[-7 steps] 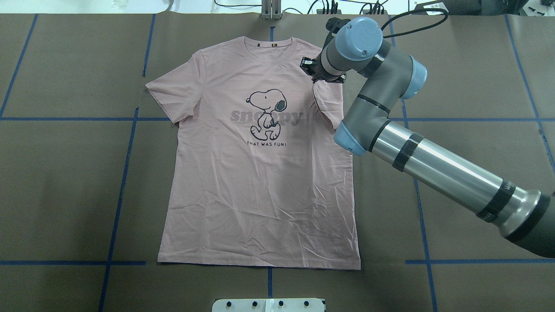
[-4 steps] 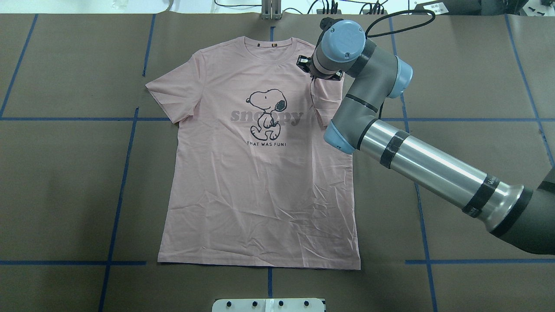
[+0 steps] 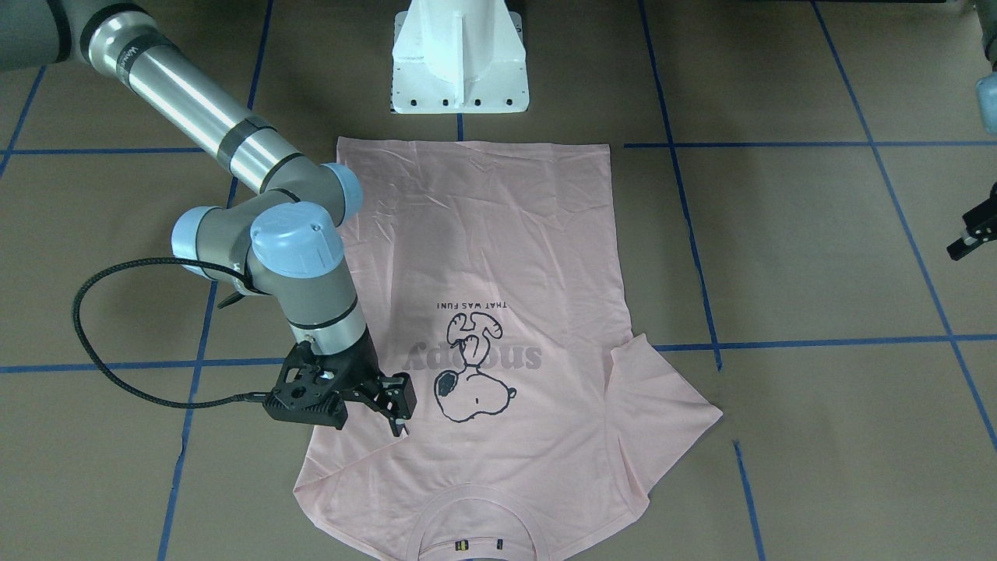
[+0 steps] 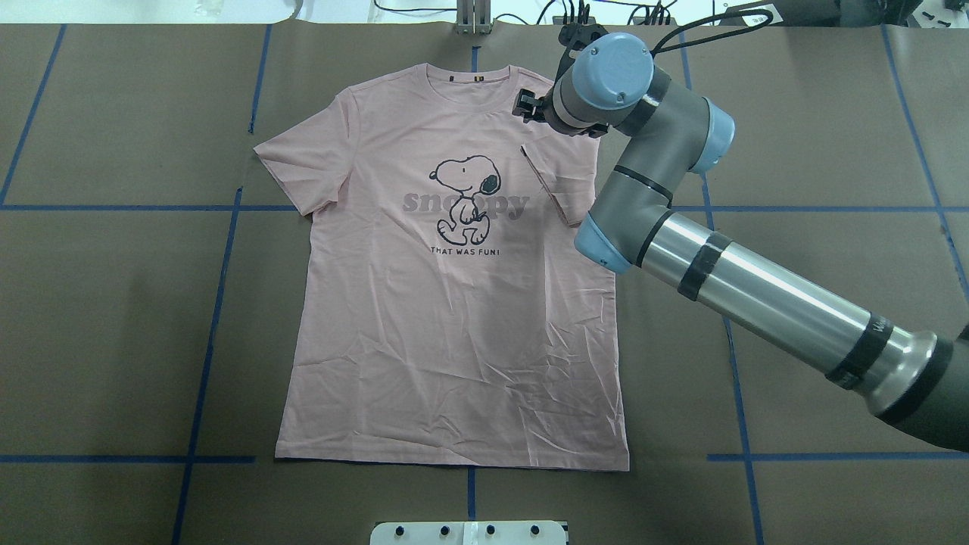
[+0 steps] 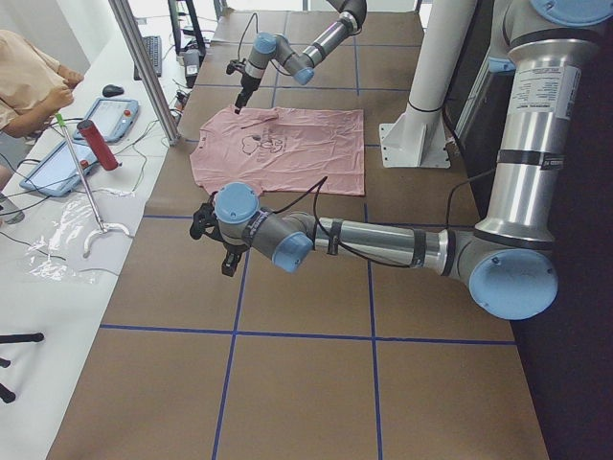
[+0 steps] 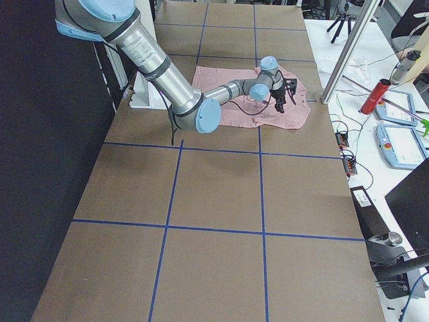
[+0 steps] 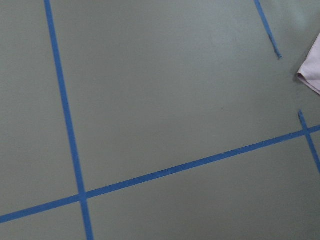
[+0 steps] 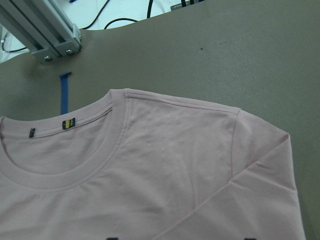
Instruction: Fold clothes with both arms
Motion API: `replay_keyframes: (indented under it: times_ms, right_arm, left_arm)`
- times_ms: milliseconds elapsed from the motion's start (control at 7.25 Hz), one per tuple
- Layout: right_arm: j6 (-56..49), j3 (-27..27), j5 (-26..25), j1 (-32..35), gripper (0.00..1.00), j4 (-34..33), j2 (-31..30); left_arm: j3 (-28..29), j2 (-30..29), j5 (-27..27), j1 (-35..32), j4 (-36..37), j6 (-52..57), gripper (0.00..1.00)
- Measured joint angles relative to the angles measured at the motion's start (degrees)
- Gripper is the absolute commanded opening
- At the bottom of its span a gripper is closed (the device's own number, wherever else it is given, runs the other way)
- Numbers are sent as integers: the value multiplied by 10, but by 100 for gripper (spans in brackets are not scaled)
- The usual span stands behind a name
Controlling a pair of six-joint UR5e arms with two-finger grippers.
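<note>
The pale pink T-shirt (image 4: 454, 318) lies flat and face up on the brown table, collar at the far edge, dog print (image 4: 463, 198) showing. Its sleeve on my right arm's side (image 4: 560, 182) is folded in over the chest. The other sleeve (image 4: 303, 166) lies spread out. My right gripper (image 4: 528, 106) hovers just above that shoulder, open and empty, clear of the cloth; it also shows in the front view (image 3: 399, 413). Its wrist view shows the collar and shoulder (image 8: 165, 165), no fingers. My left gripper (image 3: 966, 238) is far off to the side over bare table; it is empty, but I cannot tell whether it is open.
The white pedestal base (image 3: 459, 54) stands at the near table edge behind the hem. An aluminium post (image 4: 473, 19) stands beyond the collar. Blue tape lines (image 7: 65, 115) grid the table. A black cable (image 3: 101, 343) loops beside my right wrist. A side bench holds tablets and a red bottle (image 5: 101, 144).
My right gripper held the sleeve lifted over the shirt, then let it go. The sleeve now lies flat, folded inward, and the gripper has moved slightly up and toward the collar edge.
</note>
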Motion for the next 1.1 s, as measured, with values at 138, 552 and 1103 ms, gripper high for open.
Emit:
replay_keyframes:
  times_ms: [138, 552, 1103]
  right_arm:
    - [0, 72, 19, 4, 100, -1, -47]
    - [-2, 262, 112, 46, 100, 4, -203]
    - [-3, 334, 165, 74, 100, 5, -278]
  left_arm:
    - [19, -44, 2, 46, -11, -88, 100]
    - [145, -206, 65, 170, -18, -250, 89]
    - [284, -298, 167, 224, -65, -263, 74]
